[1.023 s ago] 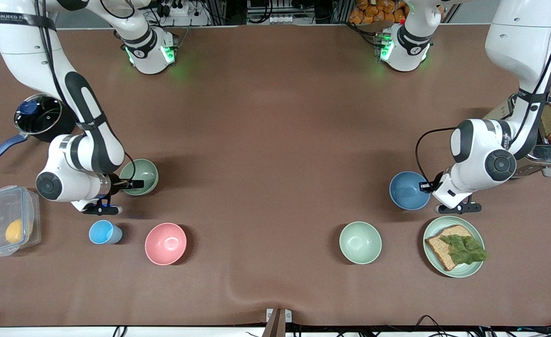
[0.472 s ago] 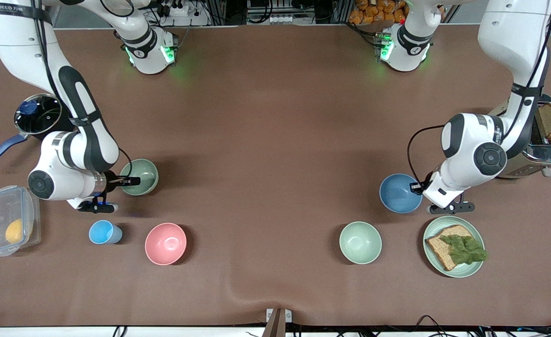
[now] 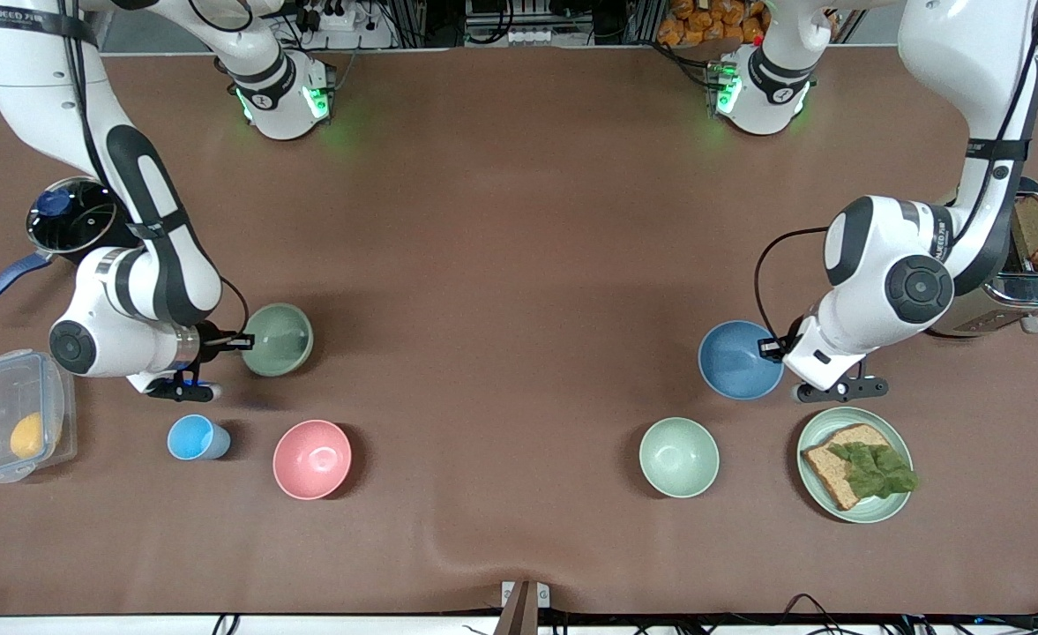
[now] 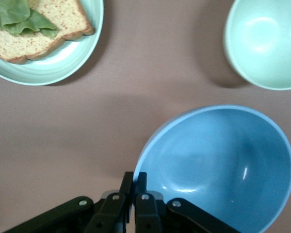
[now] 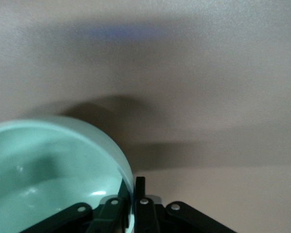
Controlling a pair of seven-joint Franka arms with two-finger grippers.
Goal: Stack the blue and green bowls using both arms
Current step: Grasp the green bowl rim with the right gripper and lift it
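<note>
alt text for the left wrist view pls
The left pincer is shut on the rim of the blue bowl, held above the brown table. A paler mint bowl and a plate of bread sit below.

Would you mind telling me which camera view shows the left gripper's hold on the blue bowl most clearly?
The left wrist view: the left gripper is shut on the rim of the blue bowl, one finger on each side of it. The front view shows the bowl whole, but the arm hides most of the gripper. The right wrist view shows neither.
</note>
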